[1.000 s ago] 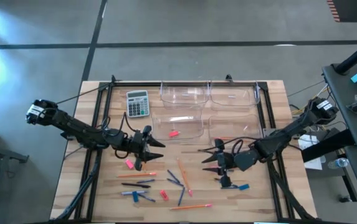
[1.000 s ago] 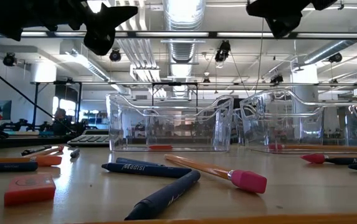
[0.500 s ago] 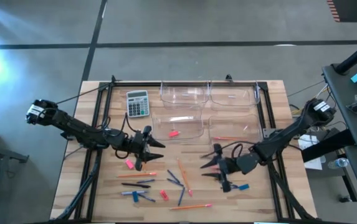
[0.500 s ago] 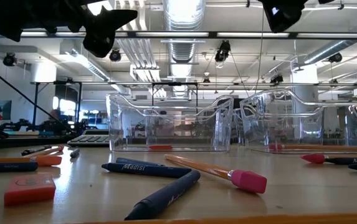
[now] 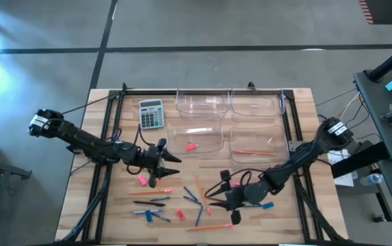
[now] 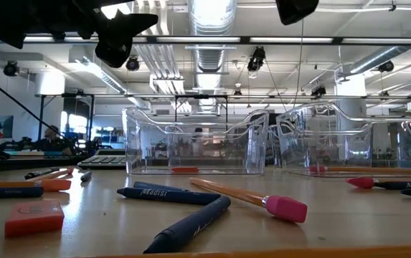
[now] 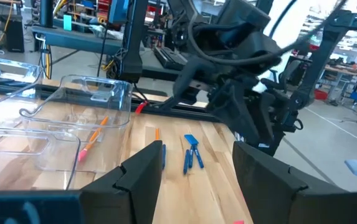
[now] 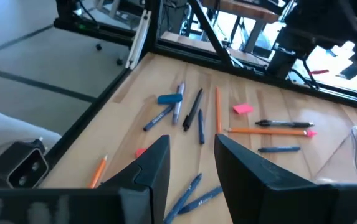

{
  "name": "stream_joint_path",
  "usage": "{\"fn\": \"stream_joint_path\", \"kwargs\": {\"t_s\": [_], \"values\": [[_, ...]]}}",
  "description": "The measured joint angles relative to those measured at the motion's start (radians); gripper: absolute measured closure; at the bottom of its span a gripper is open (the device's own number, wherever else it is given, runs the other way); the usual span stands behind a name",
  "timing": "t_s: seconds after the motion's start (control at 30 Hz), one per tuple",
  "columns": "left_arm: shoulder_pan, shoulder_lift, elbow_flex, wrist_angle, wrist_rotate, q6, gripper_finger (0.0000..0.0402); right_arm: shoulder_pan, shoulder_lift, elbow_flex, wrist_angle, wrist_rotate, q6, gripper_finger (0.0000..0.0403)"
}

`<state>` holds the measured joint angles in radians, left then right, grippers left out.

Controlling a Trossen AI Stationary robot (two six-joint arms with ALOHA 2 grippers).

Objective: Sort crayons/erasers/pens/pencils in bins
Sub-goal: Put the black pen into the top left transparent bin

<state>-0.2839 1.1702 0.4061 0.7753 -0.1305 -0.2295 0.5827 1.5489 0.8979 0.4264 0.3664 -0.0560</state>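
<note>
While the left claw (image 5: 160,162) waits open, the right claw (image 5: 221,202) hangs empty, half-open; nearest pencil (image 5: 209,227) lies crosswise just below its fingertips.

The table (image 5: 298,130) is pale, light-brown wood with a fine grain, framed by black rails (image 5: 291,116). The four shallow plastic bins (image 5: 199,104) are clear and colourless. One holds a small pink eraser (image 5: 191,146); another holds a long orange pencil (image 5: 255,152). The calculator (image 5: 151,113) is grey with a grey display. Loose on the wood lie orange pencils with pink ends (image 6: 248,198), dark navy crayons (image 6: 166,194) with pale lettering, light blue erasers (image 5: 267,204) and a red-pink eraser block (image 6: 34,217). Both arms (image 5: 93,145) are black.
</note>
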Motion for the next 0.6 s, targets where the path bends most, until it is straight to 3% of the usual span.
{"fn": "stream_joint_path", "kwargs": {"t_s": [0.6], "values": [[0.0,0.0,0.0,-0.003,0.0,0.0,0.022,0.0,0.122,0.17,-0.206,0.0,0.003,0.0291]]}}
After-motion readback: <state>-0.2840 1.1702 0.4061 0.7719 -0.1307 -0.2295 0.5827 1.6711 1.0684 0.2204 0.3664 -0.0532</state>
